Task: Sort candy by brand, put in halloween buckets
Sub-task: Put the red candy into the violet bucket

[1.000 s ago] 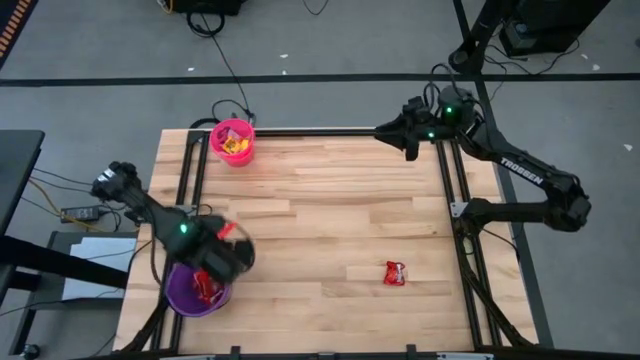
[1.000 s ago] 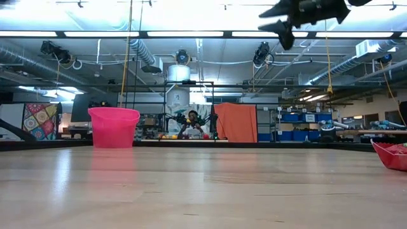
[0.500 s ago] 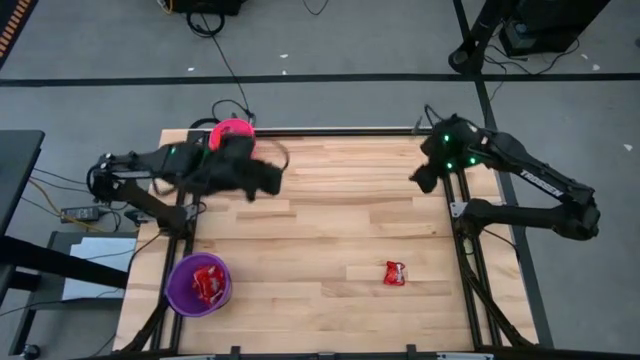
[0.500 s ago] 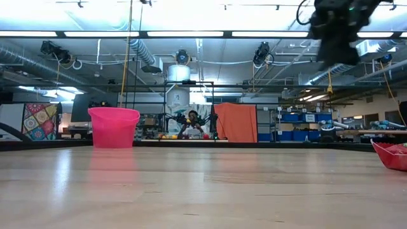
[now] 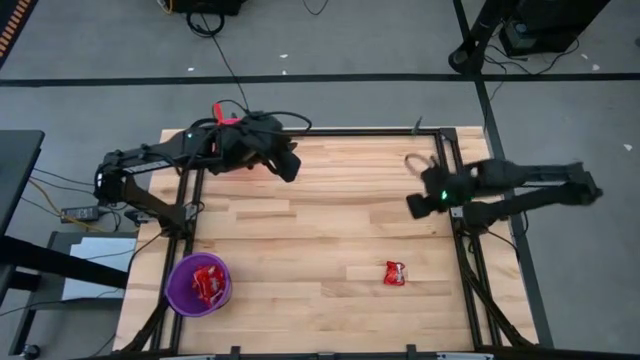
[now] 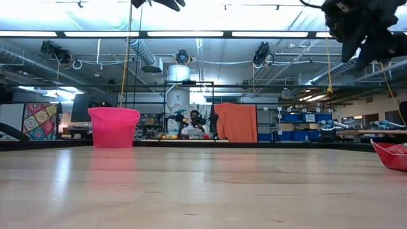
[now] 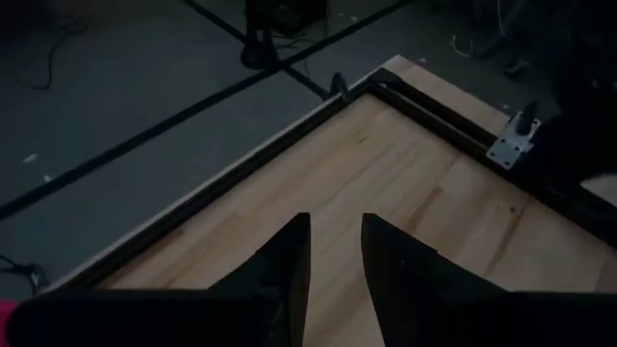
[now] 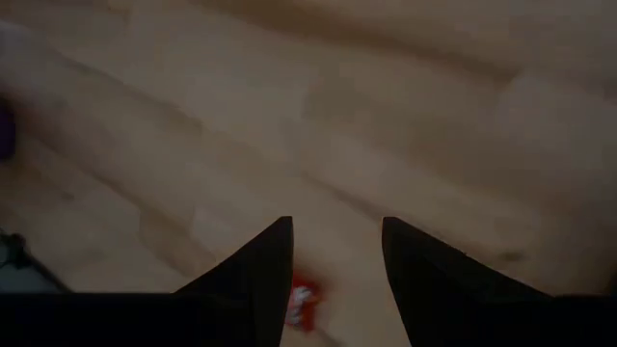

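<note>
One shiny red candy packet (image 5: 395, 272) lies flat on the table, near right; it also shows in the right wrist view (image 8: 303, 303) and at the low view's right edge (image 6: 390, 155). The purple bucket (image 5: 198, 284) stands at the near left with red packets inside. The pink bucket (image 6: 113, 127) stands at the far left, mostly hidden under my left arm in the high view (image 5: 229, 120). My left gripper (image 5: 290, 166) hangs open and empty beside the pink bucket (image 7: 335, 241). My right gripper (image 5: 412, 207) is open and empty, above the table, farther back than the red packet (image 8: 335, 253).
Dark metal rails (image 5: 450, 200) run along the table's left, right and far edges. Bare wood lies between the buckets and the red packet. Cables (image 5: 225, 60) lie on the floor beyond the far edge.
My left gripper has swung from over the purple bucket toward the table's far edge, past the pink bucket, and ended just to its right. My right gripper has moved from the far right corner toward the near edge, closer to the red packet.
</note>
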{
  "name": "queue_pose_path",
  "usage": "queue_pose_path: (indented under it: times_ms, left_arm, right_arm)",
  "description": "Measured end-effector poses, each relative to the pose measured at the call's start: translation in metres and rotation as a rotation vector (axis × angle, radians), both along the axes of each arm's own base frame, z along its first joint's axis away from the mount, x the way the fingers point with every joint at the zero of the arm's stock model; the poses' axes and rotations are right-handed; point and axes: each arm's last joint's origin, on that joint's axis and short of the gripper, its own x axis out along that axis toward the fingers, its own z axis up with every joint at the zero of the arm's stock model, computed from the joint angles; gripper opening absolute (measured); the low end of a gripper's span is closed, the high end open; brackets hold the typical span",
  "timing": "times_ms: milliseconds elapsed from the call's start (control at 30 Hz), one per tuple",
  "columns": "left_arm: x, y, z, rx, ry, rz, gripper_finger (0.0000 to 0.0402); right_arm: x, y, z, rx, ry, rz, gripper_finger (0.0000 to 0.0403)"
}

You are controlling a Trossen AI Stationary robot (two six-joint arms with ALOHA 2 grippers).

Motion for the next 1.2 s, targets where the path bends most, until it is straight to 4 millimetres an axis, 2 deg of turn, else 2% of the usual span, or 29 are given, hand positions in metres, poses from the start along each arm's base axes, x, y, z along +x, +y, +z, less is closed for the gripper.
queue_pose_path:
  times_ms: [367, 600, 900, 1200]
  left_arm:
    - [0.004, -0.001, -0.006, -0.005, 0.014, -0.089, 0.0102]
    - [0.006, -0.003, -0.004, -0.006, -0.002, -0.143, 0.0102]
    - [0.007, -0.004, -0.004, -0.040, -0.002, -0.196, 0.0102]
    - [0.007, -0.004, -0.005, -0.044, -0.001, -0.201, 0.0102]
  right_arm:
    - [0.053, 0.081, -0.050, 0.120, 0.159, -0.046, 0.0171]
    - [0.077, 0.117, -0.083, 0.148, 0.193, -0.072, 0.0171]
    - [0.092, 0.134, -0.119, 0.156, 0.306, -0.064, 0.0171]
    - [0.099, 0.140, -0.137, 0.141, 0.337, -0.063, 0.0171]
